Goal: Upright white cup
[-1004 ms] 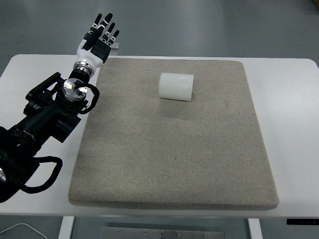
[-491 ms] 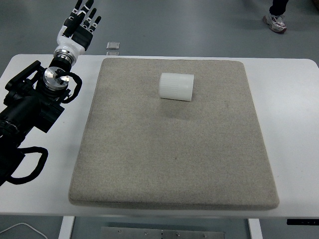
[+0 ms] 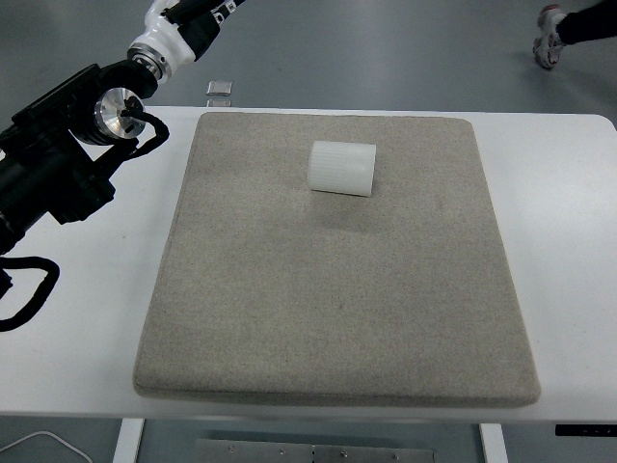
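- The left arm [image 3: 67, 164] comes in from the left edge and reaches up and away over the far left corner of the worktop [image 3: 578, 251].
- The left hand [image 3: 188, 24] sits at the very top of the view, past the worktop's far edge, and is mostly cut off by the frame. Only the white wrist and part of the palm show, so I cannot tell whether it is open or closed. It holds nothing that can be seen.
- A small grey object [image 3: 220, 90] shows just past the worktop's far edge, beyond the mat's far left corner; too small to identify.
- A grey mat [image 3: 337, 309] covers most of the worktop.
- The cup [image 3: 341, 168] lies on its side on the far half of the mat, about midway across, its axis running roughly left to right. Nothing touches it.
- The hand is well apart from the cup, up and to its left.
- Judged from this, the task is not yet begun in any effective sense: the cup is not upright and not grasped.
- What is left: bring a hand to the cup, take hold of it, tip it onto its base and let go.
- The right arm is out of view.
- A person's foot [image 3: 551, 21] shows on the floor at the top right corner, away from the worktop.
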`<action>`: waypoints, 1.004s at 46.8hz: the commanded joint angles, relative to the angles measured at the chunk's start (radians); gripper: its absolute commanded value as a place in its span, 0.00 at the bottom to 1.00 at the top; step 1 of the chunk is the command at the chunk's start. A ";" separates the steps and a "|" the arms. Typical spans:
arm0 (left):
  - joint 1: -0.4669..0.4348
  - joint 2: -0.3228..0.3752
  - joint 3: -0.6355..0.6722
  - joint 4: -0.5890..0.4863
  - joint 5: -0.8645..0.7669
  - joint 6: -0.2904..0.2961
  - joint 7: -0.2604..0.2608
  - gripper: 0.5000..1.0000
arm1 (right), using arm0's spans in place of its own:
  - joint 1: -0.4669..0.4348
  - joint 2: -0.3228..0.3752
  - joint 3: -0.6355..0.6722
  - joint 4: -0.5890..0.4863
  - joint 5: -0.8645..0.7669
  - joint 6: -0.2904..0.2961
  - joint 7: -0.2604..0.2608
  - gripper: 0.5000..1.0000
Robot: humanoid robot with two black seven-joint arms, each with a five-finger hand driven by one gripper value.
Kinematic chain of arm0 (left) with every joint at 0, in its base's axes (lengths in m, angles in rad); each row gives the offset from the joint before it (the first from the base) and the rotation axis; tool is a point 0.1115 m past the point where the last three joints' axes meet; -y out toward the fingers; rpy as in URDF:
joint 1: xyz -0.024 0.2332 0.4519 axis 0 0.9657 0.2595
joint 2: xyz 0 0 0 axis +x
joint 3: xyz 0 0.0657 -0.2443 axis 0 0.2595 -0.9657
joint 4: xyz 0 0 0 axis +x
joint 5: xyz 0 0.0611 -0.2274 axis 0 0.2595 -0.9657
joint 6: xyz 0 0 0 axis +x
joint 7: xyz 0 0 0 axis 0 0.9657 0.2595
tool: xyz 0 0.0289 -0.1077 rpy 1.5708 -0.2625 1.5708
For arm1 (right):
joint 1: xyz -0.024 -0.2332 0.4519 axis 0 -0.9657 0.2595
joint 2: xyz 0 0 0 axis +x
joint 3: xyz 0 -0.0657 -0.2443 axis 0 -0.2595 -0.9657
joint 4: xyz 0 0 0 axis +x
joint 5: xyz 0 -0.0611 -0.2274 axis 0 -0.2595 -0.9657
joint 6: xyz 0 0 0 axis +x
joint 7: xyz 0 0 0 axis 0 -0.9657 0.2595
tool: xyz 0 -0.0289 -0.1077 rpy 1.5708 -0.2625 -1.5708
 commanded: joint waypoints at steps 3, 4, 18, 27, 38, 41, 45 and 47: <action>-0.025 0.021 0.008 -0.078 0.164 0.000 0.006 0.99 | 0.000 0.000 0.000 0.000 0.000 0.000 0.000 0.86; -0.033 0.026 0.010 -0.093 0.195 0.000 0.009 0.99 | 0.000 0.000 0.000 0.000 0.000 0.000 0.000 0.86; -0.143 0.029 0.197 -0.202 0.701 0.000 0.036 0.98 | 0.000 0.000 0.000 0.000 0.000 0.000 0.000 0.86; -0.235 0.026 0.372 -0.289 0.870 -0.008 0.104 0.98 | 0.000 0.000 0.000 0.000 0.000 0.000 0.000 0.86; -0.344 -0.023 0.570 -0.294 0.916 -0.015 0.240 0.98 | 0.000 0.000 0.000 0.000 0.000 0.000 0.000 0.86; -0.347 -0.072 0.597 -0.251 0.916 -0.018 0.262 0.98 | 0.000 0.000 0.000 0.000 0.000 0.000 0.000 0.86; -0.349 -0.141 0.626 -0.179 0.913 -0.029 0.274 0.98 | 0.000 0.000 0.000 0.000 0.000 0.000 0.000 0.86; -0.347 -0.175 0.628 -0.136 0.913 -0.034 0.277 0.97 | 0.000 0.000 0.000 0.000 0.000 0.000 0.000 0.86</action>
